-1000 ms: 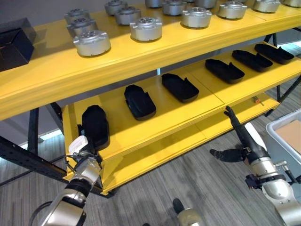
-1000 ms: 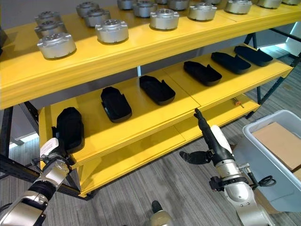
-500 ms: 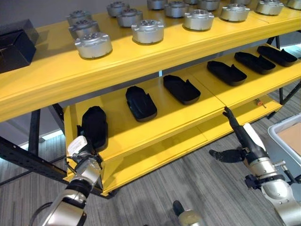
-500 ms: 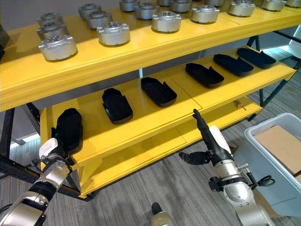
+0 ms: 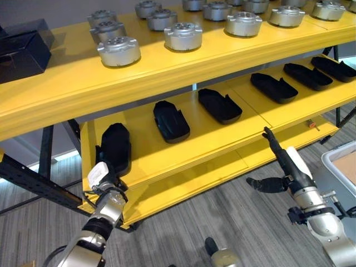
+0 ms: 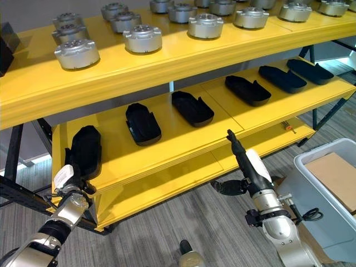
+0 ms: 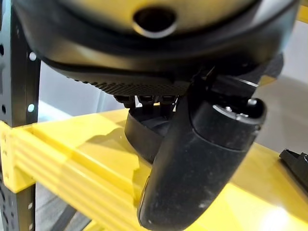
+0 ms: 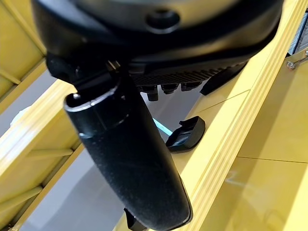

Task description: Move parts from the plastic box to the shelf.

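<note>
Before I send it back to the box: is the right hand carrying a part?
No, the right hand hangs with straight fingers over the floor, nothing held.

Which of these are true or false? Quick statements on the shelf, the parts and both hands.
1. Six black parts lie on the middle shelf. True.
2. The right hand holds a black part. False: it is open and holds nothing.
3. Silver round parts sit on the top shelf. True.
4. The left hand is at the shelf's right end. False: it is at the left end, by the leftmost black part.
5. The plastic box sits on the shelf. False: it is on the floor.
</note>
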Controlling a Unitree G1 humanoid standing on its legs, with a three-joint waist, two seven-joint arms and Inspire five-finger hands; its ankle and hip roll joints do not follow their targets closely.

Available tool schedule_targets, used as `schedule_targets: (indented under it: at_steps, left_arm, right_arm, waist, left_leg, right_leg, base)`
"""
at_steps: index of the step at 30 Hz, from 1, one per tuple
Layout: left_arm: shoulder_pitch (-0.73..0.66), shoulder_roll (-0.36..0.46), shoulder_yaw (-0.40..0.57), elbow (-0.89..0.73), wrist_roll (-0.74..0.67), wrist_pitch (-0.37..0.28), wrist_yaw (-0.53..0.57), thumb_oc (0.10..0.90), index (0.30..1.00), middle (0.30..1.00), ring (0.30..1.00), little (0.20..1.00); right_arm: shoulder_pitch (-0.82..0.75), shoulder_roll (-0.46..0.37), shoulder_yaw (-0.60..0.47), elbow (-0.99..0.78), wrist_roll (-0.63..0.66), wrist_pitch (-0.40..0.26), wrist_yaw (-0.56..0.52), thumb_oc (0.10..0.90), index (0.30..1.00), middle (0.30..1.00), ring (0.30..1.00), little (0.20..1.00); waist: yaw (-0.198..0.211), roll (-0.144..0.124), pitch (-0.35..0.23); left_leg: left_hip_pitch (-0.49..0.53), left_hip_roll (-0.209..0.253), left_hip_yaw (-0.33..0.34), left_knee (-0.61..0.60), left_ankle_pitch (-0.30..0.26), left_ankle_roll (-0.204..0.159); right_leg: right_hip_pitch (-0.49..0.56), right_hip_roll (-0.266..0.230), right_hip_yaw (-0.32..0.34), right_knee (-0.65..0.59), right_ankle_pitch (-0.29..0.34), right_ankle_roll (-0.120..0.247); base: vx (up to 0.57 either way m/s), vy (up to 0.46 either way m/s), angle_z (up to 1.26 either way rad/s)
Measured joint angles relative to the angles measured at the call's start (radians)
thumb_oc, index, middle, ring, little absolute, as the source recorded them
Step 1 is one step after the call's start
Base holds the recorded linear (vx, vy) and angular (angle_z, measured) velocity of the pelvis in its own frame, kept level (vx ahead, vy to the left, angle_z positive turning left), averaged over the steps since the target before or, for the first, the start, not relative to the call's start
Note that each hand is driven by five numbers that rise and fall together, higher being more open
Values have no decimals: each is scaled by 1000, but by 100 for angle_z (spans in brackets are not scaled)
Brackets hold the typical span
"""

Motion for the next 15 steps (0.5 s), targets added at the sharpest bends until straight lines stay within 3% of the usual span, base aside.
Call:
schedule_targets:
  at_steps: [15]
  left_arm:
    - [26, -7, -8, -29, -1, -47, 19, 900, 1000, 1000, 1000, 1000]
  right_arm:
    - [1, 11, 1, 0, -1, 0, -2, 900, 1000, 1000, 1000, 1000]
  waist:
    - [13, -8, 1]
  left_leg:
    - [0, 0, 0, 0, 0, 0]
  right_leg:
    - [-1, 0, 0, 0, 0, 0]
  base:
    - [0, 0, 0]
